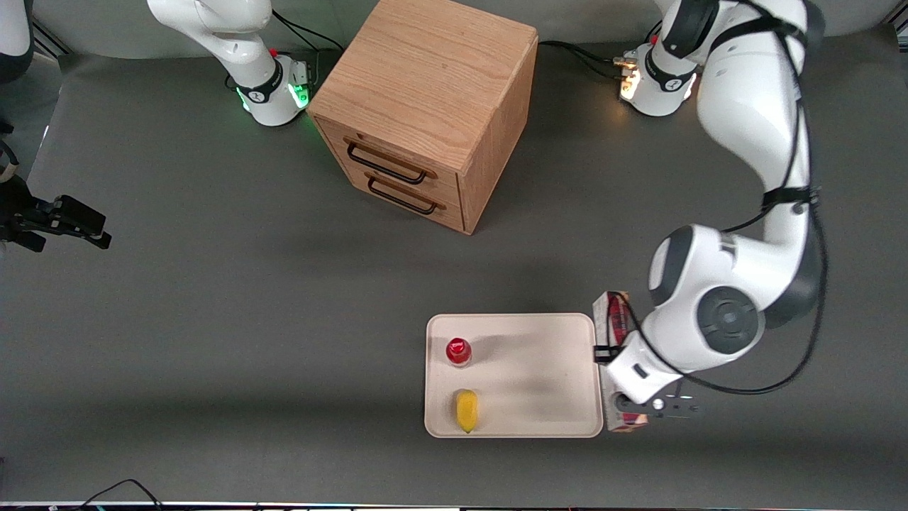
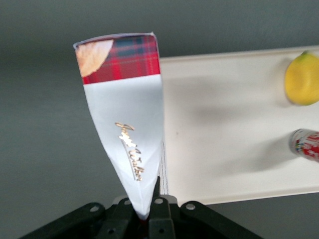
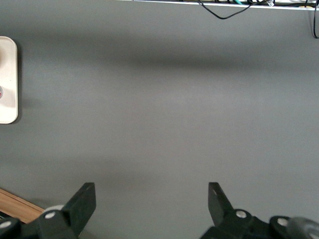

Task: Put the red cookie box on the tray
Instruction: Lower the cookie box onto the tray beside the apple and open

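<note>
The red cookie box (image 1: 616, 323) is in the grip of the left arm's gripper (image 2: 145, 215), whose fingers are closed around the middle of the carton's length, as the front view shows. The box (image 2: 124, 124) sticks out on both sides of the fingers, its white panel with gold script facing the camera and its plaid end farthest from the gripper. In the front view the box sits just beside the tray's (image 1: 539, 369) short edge on the working arm's side, running along that edge, mostly hidden under the arm's wrist; whether it touches the table cannot be told. The cream tray (image 2: 234, 149) lies on the grey table (image 1: 213, 319) and holds a red-capped bottle (image 1: 459, 351) and, nearer the front camera, a yellow lemon (image 1: 466, 410). A wooden drawer cabinet (image 1: 425, 106) stands farther from the camera.
</note>
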Controlling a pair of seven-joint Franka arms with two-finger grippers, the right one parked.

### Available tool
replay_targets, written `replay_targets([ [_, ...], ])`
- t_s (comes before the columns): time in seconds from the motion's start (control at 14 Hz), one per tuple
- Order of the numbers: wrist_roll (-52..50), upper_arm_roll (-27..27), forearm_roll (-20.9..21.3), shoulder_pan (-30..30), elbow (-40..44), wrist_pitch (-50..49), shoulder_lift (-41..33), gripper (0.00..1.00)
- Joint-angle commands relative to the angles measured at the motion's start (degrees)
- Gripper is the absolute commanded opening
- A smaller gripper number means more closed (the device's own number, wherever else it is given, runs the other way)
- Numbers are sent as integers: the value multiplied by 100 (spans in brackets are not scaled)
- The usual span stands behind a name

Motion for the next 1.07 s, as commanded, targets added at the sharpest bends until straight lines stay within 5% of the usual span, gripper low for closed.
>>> replay_targets([
  [0.0, -76, 64, 69, -104, 365, 196, 431, 0],
  [0.29, -146, 213, 78, -358, 347, 1083, 923, 0],
  [0.79, -103, 469, 86, -500, 153, 1068, 1091, 0],
  [0.86, -85, 469, 95, -500, 145, 1120, 1091, 80],
  [0.93, -76, 469, 121, -483, 101, 1164, 1048, 100],
  [1.0, -59, 460, 113, -448, 48, 1243, 978, 100],
])
